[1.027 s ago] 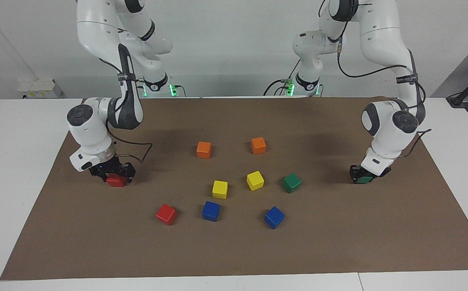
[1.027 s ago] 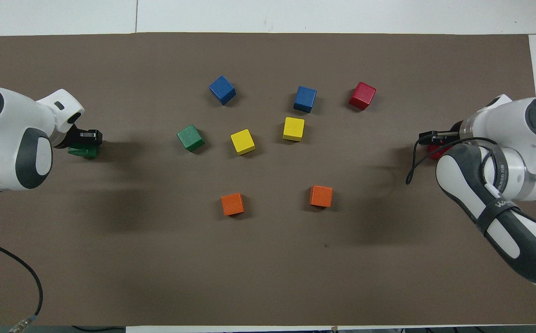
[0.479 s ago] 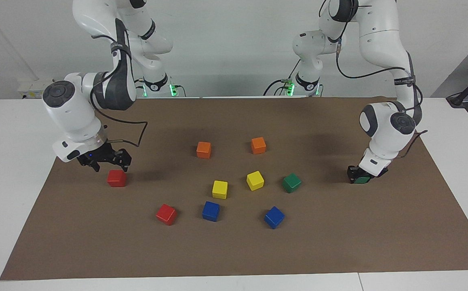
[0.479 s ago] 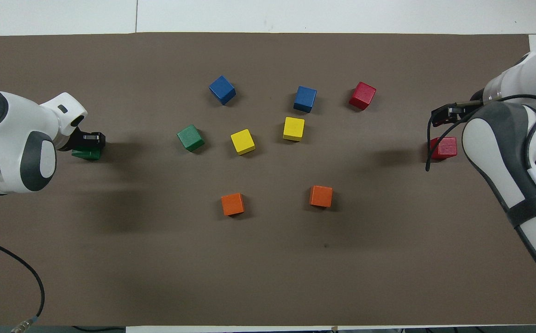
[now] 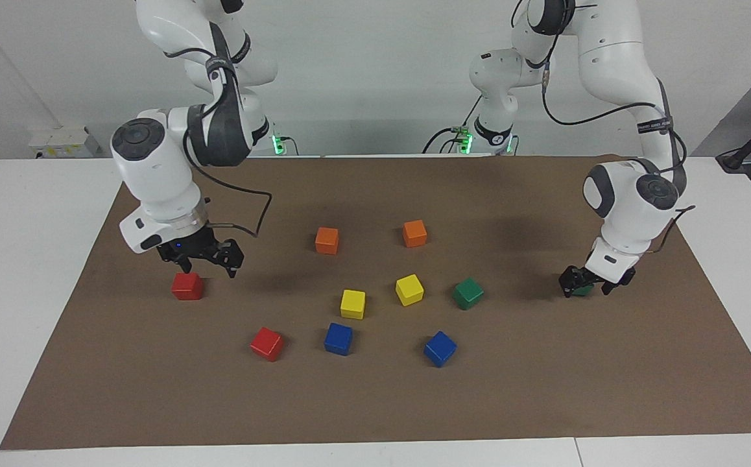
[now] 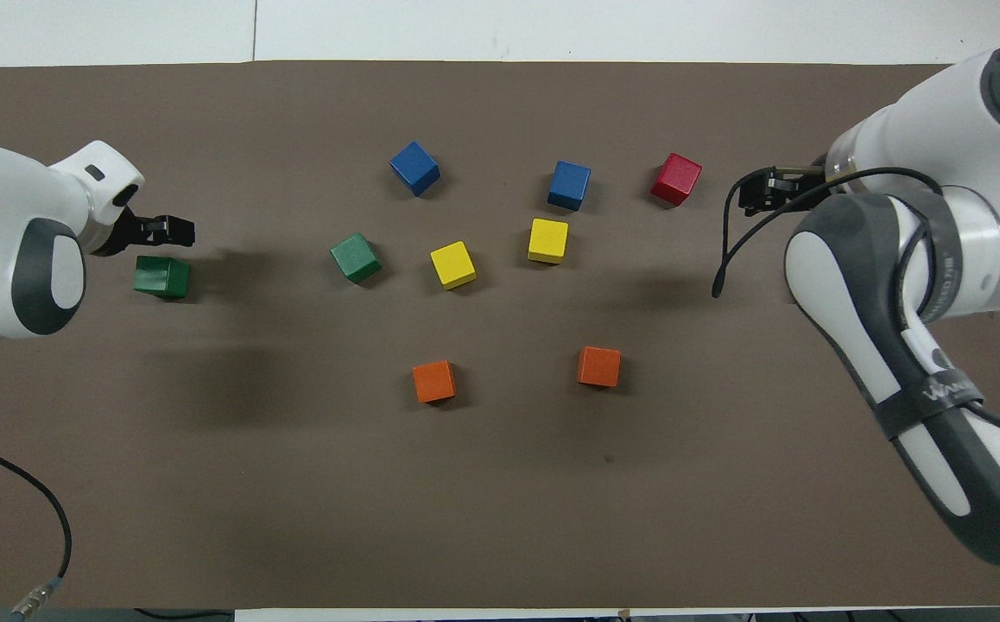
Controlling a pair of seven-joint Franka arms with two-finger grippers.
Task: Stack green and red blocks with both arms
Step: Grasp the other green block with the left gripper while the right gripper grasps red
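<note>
Both grippers (left gripper (image 5: 587, 286), right gripper (image 5: 205, 259)) open, empty

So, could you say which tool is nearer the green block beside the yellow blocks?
Left: the left tool hovers over the other green block nearby; the right tool is near a distant red block.

This looks like a robotics laboratory. Two white robot arms (image 5: 168, 162) stand at a white table (image 5: 25, 259) covered with a brown mat (image 5: 512, 402), with small coloured cubes (image 5: 353, 303) on the mat. The wall is plain and white, and cables (image 5: 443, 136) run near the arm bases, probably to some controllers.
</note>
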